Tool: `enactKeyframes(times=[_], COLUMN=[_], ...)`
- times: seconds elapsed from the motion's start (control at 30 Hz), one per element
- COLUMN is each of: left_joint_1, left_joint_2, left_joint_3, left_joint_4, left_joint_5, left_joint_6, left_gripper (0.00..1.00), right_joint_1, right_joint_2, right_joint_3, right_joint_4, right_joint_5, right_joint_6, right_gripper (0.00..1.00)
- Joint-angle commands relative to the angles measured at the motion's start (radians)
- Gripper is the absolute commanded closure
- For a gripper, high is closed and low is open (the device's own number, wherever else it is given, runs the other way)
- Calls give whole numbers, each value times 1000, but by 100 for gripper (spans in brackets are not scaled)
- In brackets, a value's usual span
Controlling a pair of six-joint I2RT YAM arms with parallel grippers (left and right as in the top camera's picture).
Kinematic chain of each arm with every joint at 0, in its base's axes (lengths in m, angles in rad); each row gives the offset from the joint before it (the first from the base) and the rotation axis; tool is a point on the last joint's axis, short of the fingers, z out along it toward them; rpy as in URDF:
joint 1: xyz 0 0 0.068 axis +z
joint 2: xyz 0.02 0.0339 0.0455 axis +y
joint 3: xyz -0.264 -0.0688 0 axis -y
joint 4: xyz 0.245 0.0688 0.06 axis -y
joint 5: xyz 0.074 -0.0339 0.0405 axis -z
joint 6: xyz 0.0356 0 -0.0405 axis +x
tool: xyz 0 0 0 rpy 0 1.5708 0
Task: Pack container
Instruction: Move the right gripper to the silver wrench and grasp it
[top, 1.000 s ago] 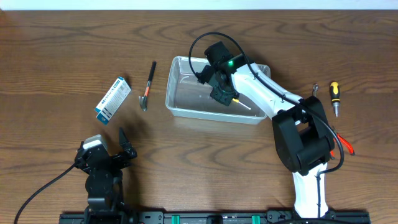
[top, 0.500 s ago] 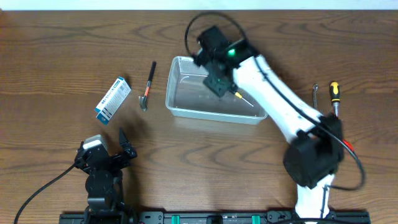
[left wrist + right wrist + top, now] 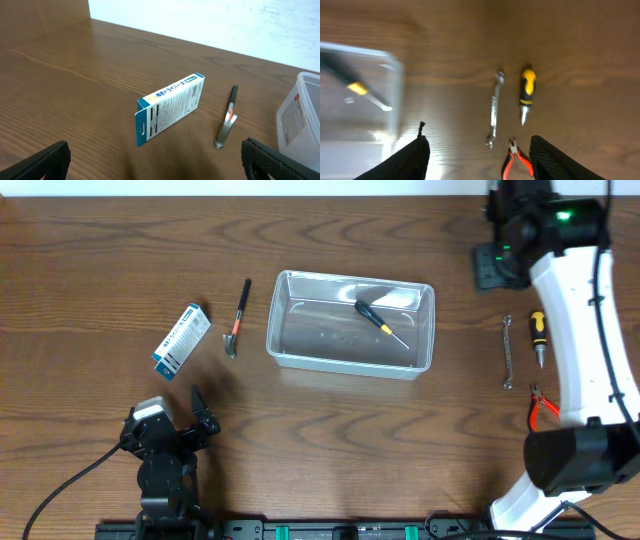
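Container (image 3: 310,335): clear tub, mid-table, upright, top open.
In container: black driver (image 3: 372,314) w/ yellow band lies diagonal in the right half, shaft pointing to the near-right corner.
L gripper (image 3: 155,148): low at the near-left edge of the table (image 3: 100,240). Fingers spread wide, nothing btwn them. Its cam faces the box.
R gripper (image 3: 479,137): up over the far-right of the table, past the container's right end. Fingers apart, empty. Its cam looks down on the loose tools.
Right of container: wrench (image 3: 508,352) and yellow driver (image 3: 538,335) lie side by side, roughly parallel, not touching. Pliers (image 3: 543,405) w/ red handles sit just nearer the arm base, close to the wrench's near end.
Left of container: slim black-handled tool (image 3: 238,317) w/ metal head lies near the left wall, apart from it. Can't tell exactly what tool it is.
Box (image 3: 181,340): blue-white carton, flat on its side, angled, further left, apart from the slim tool.
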Motion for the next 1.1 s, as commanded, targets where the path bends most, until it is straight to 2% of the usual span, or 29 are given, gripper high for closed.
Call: enactKeyframes(times=[0.0, 0.17, 0.33, 0.53, 0.73, 0.9, 1.07], left_joint_1=[3, 3, 3, 3, 3, 3, 3], left_joint_2=[-6, -6, -6, -6, -6, -6, -6], left_joint_3=[-23, -23, -23, -23, -23, -23, -23], left_joint_4=[-7, -7, -7, -7, -7, -7, -7], left_joint_5=[-5, -5, -5, -5, -5, -5, -5], left_joint_6=[6, 6, 6, 6, 6, 6, 6], left_gripper=[2, 2, 2, 2, 2, 2, 2], right_joint_1=[-90, -184, -199, -200, -209, -214, -227], right_joint_2=[10, 10, 10, 14, 55, 117, 175], right_joint_3=[-64, -236, -388, -519, -554, -554, -554], right_joint_4=[31, 131, 253, 376, 434, 449, 469], right_joint_5=[-96, -115, -114, -118, -129, -146, -147], right_joint_6=[-13, -52, -144, -150, -150, -154, -154], right_gripper=[36, 31, 32, 30, 31, 39, 41])
